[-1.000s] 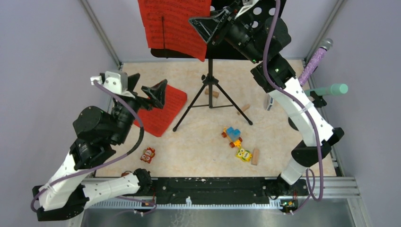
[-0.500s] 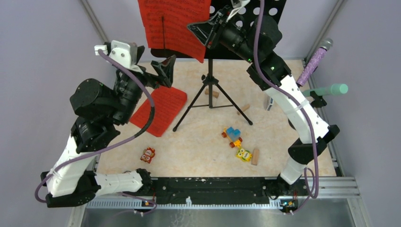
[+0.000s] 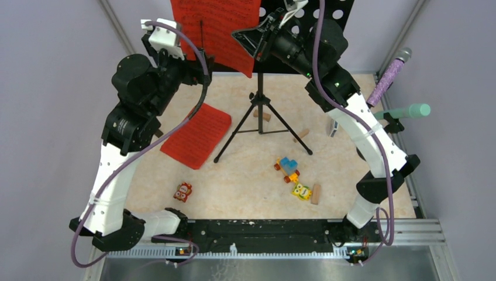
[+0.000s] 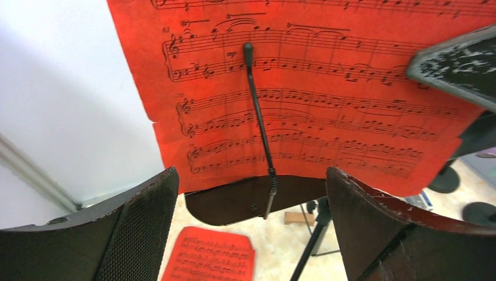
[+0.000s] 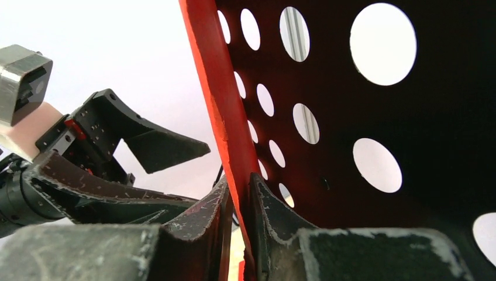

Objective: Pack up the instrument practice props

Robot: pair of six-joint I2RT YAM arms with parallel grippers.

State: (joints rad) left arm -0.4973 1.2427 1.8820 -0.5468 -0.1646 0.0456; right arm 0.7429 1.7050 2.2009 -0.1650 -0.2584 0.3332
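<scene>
A red sheet-music page (image 3: 213, 29) hangs on the black perforated music rack (image 3: 327, 17), under a thin wire clip (image 4: 257, 117). The rack's tripod legs (image 3: 260, 114) stand at the back middle. My right gripper (image 3: 238, 35) (image 5: 240, 181) is shut on that page's right edge. My left gripper (image 3: 197, 63) (image 4: 251, 175) hangs open just in front of the page's lower left part, nothing between its fingers. A second red page (image 3: 196, 134) (image 4: 207, 263) lies flat on the table. The purple microphone (image 3: 389, 76) and the mint-green microphone (image 3: 406, 111) are at the right edge.
Small toy figures (image 3: 183, 191) (image 3: 288, 168) (image 3: 302, 191) and wooden blocks (image 3: 316, 193) (image 3: 301, 134) (image 3: 262, 115) lie scattered on the table (image 3: 245, 181). Two black round bases (image 4: 444, 178) (image 4: 479, 211) sit at the far right. Walls close in on three sides.
My left arm has risen from over the page on the table to the page on the rack, staying open. My right gripper has closed on the page's edge.
</scene>
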